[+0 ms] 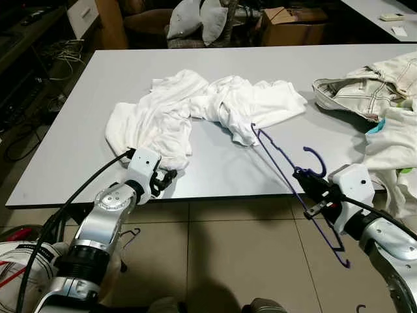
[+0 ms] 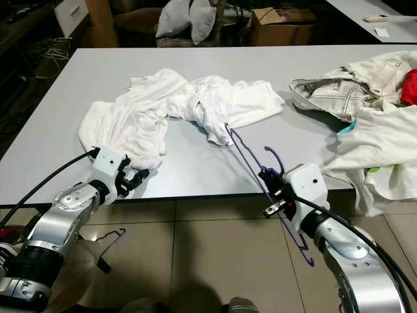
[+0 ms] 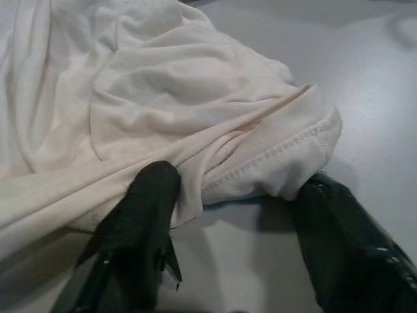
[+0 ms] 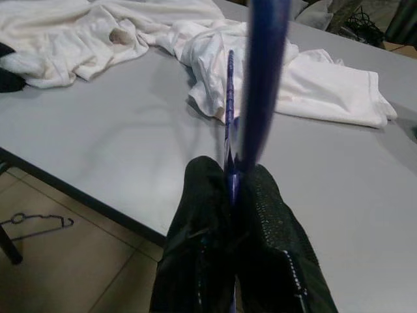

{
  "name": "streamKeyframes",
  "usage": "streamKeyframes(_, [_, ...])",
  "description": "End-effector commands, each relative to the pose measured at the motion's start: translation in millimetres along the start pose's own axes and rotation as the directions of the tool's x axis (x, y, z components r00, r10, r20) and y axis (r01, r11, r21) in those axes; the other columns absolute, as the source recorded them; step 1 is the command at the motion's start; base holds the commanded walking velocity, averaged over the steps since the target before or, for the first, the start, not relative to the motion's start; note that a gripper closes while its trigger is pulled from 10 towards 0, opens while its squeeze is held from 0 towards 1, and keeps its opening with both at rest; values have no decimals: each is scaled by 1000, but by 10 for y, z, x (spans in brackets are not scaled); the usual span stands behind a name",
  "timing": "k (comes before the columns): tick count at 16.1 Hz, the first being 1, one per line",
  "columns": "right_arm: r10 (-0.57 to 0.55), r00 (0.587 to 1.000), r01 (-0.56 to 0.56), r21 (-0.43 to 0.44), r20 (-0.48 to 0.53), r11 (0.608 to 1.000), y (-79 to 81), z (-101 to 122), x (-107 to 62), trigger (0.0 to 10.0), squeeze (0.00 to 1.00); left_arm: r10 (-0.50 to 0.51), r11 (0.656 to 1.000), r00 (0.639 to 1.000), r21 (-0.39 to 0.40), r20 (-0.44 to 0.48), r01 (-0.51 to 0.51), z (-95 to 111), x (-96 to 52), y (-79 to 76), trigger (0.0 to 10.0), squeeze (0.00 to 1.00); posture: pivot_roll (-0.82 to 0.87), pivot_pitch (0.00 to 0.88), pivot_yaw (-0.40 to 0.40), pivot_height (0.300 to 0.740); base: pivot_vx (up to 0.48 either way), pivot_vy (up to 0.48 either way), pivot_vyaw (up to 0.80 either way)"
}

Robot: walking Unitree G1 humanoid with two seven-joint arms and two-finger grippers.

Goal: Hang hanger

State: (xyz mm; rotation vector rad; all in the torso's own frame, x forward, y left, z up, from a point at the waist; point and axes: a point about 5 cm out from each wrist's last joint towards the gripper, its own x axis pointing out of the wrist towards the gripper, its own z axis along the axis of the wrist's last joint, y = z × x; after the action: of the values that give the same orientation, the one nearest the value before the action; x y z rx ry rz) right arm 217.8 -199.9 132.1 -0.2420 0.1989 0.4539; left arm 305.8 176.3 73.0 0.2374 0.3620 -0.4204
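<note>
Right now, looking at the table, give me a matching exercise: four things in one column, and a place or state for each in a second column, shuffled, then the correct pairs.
Things:
1. purple hanger
2. white T-shirt
3. dark hanger
4. cardboard box

Places or states:
A. lying on the tiled floor by the table's near edge
B. standing beyond the table's far edge
C. clamped in the right end effector, one end reaching over the shirt
D. crumpled on the table, its hem between the open fingers of the left end effector

Pairs: 1-C, 2-D, 3-A, 4-B
</note>
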Motion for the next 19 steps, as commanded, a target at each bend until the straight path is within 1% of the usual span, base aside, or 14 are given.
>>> streamKeyframes(1, [5, 1000, -5, -7, 7, 1000, 34, 31, 8, 10000, 0, 1, 1000, 1000, -23, -16, -1, -51, 9, 12, 0, 0, -125, 0, 45, 740, 0, 0, 0])
streamKeyframes(5, [16, 1000, -16, 2, 4, 1000, 83, -2, 11, 10000, 0, 6, 999, 1000, -54, 25, -5, -7, 9, 34, 0, 0, -115, 0, 45, 740, 0, 0, 0])
streamKeyframes(9, [18, 1000, -18, 2, 6, 1000, 96, -8, 43, 10000, 0, 39, 998, 997, -58, 67, -36, 47, 2, 104, 0, 0, -104, 0, 39, 740, 0, 0, 0])
streamKeyframes(11, [7, 1000, -7, 2, 8, 1000, 92, -15, 58, 10000, 0, 60, 997, 991, -64, 122, -53, 132, -2, 134, 0, 0, -101, 0, 39, 740, 0, 0, 0])
streamKeyframes(12, [-11, 1000, 11, 1, 12, 1000, 81, -18, 73, 10000, 0, 99, 993, 966, -87, 238, -81, 298, -17, 181, 0, 0, -100, 0, 42, 740, 0, 0, 0])
streamKeyframes(13, [-19, 1000, 19, 1, 14, 1000, 72, -16, 87, 10000, 0, 99, 992, 949, -99, 298, -73, 400, -24, 197, 0, 0, -101, 0, 43, 740, 0, 0, 0])
streamKeyframes(14, [-35, 999, 35, 2, 20, 999, 55, -6, 106, 10000, 0, 68, 995, 926, -93, 372, -36, 581, -25, 197, 0, 0, -102, 0, 47, 740, 0, 0, 0])
streamKeyframes(15, [-41, 999, 41, 3, 24, 999, 48, 1, 115, 10000, 0, 60, 995, 906, -95, 419, -22, 727, -25, 219, 0, 0, -101, 0, 50, 740, 0, 0, 0])
streamKeyframes(17, [-51, 998, 51, 2, 31, 999, 27, 12, 121, 10000, 0, 48, 995, 838, -97, 543, 6, 1191, -57, 338, 0, 0, -98, 0, 52, 740, 0, 0, 0])
streamKeyframes(18, [-52, 998, 52, 2, 32, 999, 23, 12, 122, 10000, 0, 47, 995, 825, -96, 562, 8, 1265, -68, 361, 0, 0, -98, 0, 52, 740, 0, 0, 0])
streamKeyframes(19, [-59, 998, 59, 0, 33, 998, 9, 10, 127, 10000, 0, 52, 995, 765, -102, 642, 18, 1578, -136, 467, 0, 0, -93, 0, 58, 740, 0, 0, 0])
